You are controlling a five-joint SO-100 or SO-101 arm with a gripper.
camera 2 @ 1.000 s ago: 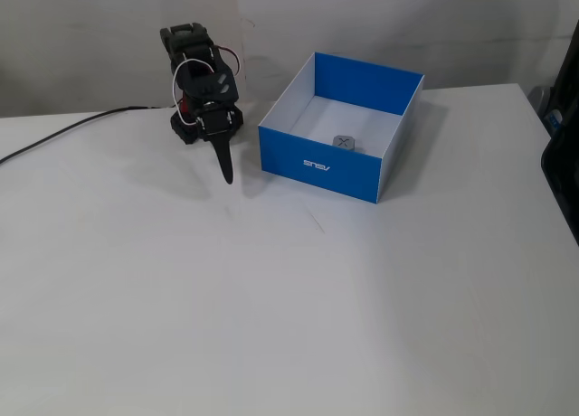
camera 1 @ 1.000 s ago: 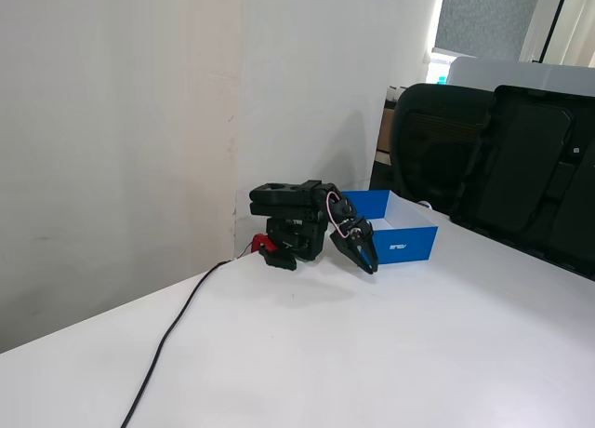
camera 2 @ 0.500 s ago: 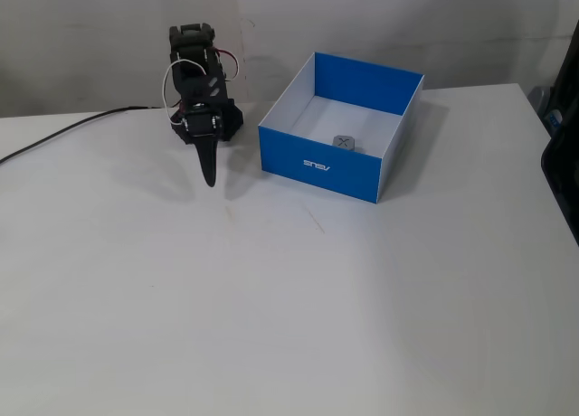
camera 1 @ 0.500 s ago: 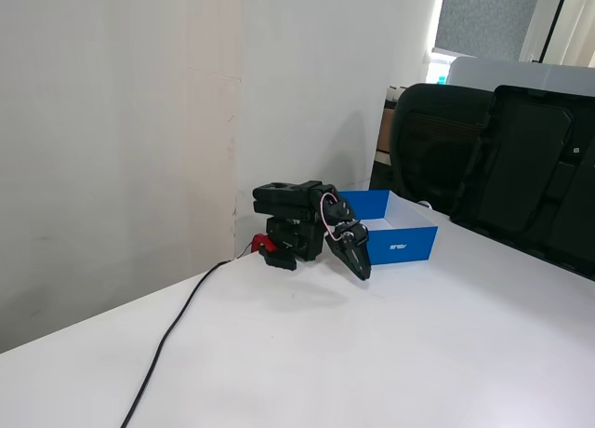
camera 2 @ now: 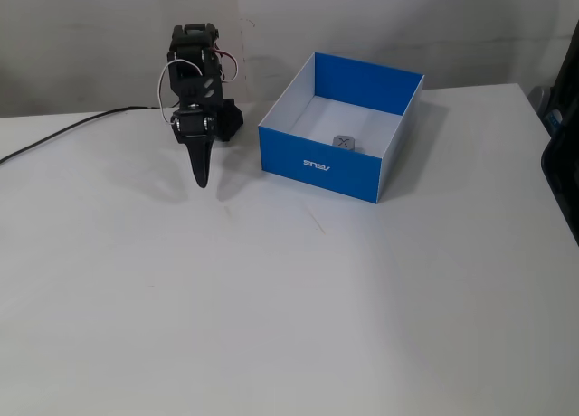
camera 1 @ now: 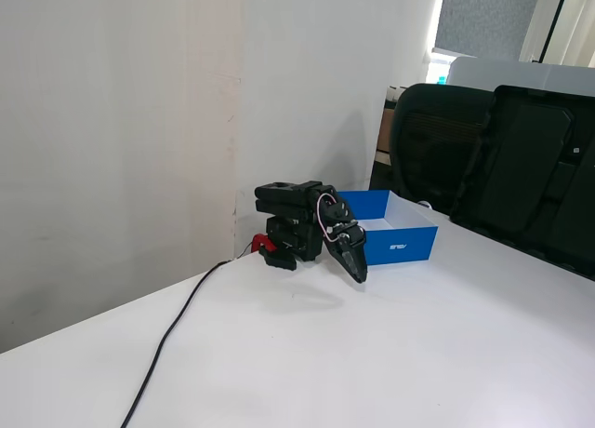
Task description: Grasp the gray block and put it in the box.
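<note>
The gray block (camera 2: 344, 143) lies on the white floor inside the blue box (camera 2: 319, 166), near its front wall; in a fixed view the box (camera 1: 400, 246) hides it. My black gripper (camera 2: 202, 180) hangs folded in front of the arm's base, left of the box and apart from it, pointing down at the table. Its fingers are together with nothing between them. In a fixed view the gripper (camera 1: 357, 276) sits just left of the box's near corner.
A black cable (camera 2: 54, 137) runs left from the arm's base across the white table (camera 2: 289, 307). Black office chairs (camera 1: 502, 158) stand beyond the table's far edge. A wall (camera 1: 139, 121) rises right behind the arm.
The arm has swung its folded gripper leftward, away from the box, in both fixed views. The block and box have stayed put.
</note>
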